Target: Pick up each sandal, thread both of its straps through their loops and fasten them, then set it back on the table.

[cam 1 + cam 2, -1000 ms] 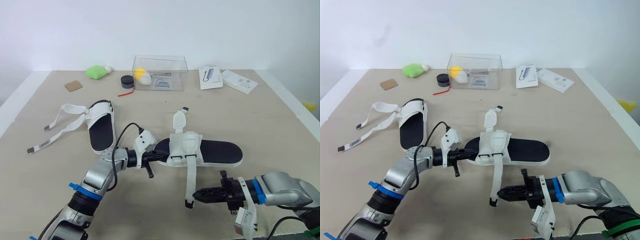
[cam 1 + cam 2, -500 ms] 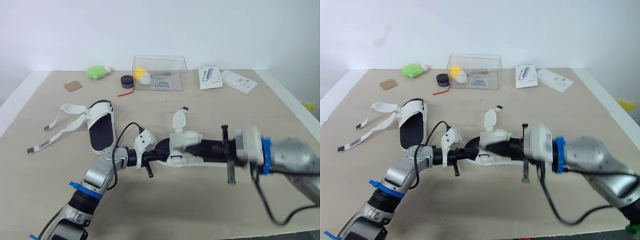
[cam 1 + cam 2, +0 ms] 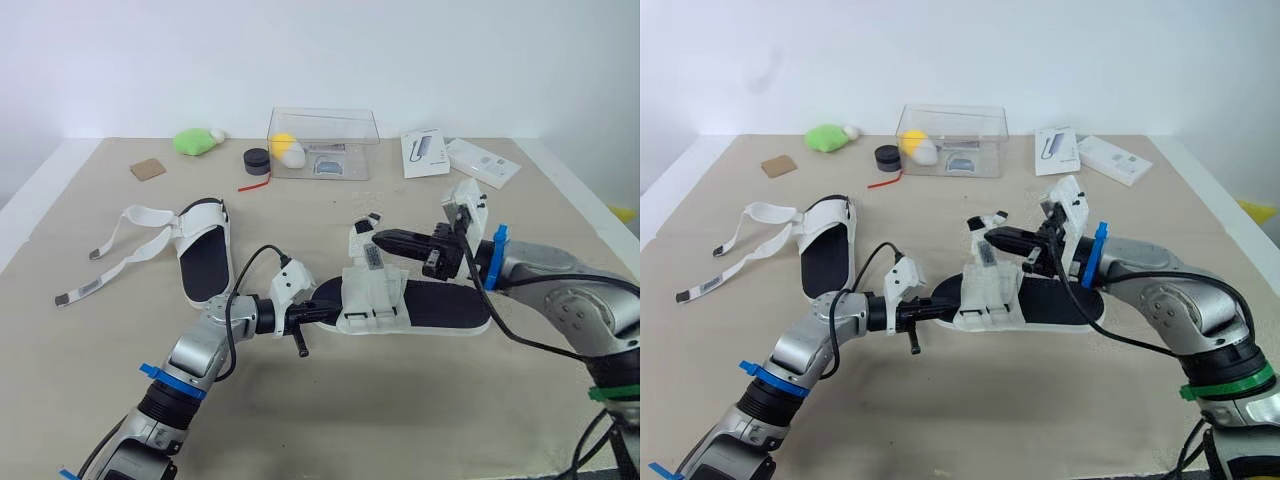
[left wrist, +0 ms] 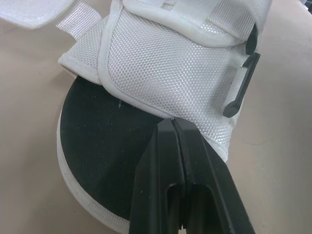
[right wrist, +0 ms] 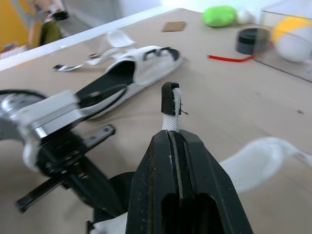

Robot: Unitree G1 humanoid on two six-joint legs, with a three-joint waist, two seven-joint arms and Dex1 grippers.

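One sandal (image 3: 200, 262) lies flat at the left of the table (image 3: 300, 420). Its two loose straps (image 3: 110, 255) are spread out to the left, unfastened. Beside it, the left gripper (image 3: 318, 312) sits at the end of the second sandal (image 3: 440, 308), which lies on the table near the middle. The left gripper's jaws are closed, with the fingertips (image 4: 171, 124) against the edge of the white mesh upper, over the black insole. Whether they pinch any material cannot be told.

Above that upper, the right gripper (image 3: 380, 240) has its jaws clamped on a strap (image 5: 171, 119) near its black-tipped end, which sticks out past the fingertips. The strap is raised off the sandal. A second strap (image 3: 977, 229) curls upward just behind it.

At the rear of the table stand a clear box (image 3: 340, 125) holding a yellow ball (image 3: 281, 146) and, to its right, two white cartons (image 3: 422, 153).
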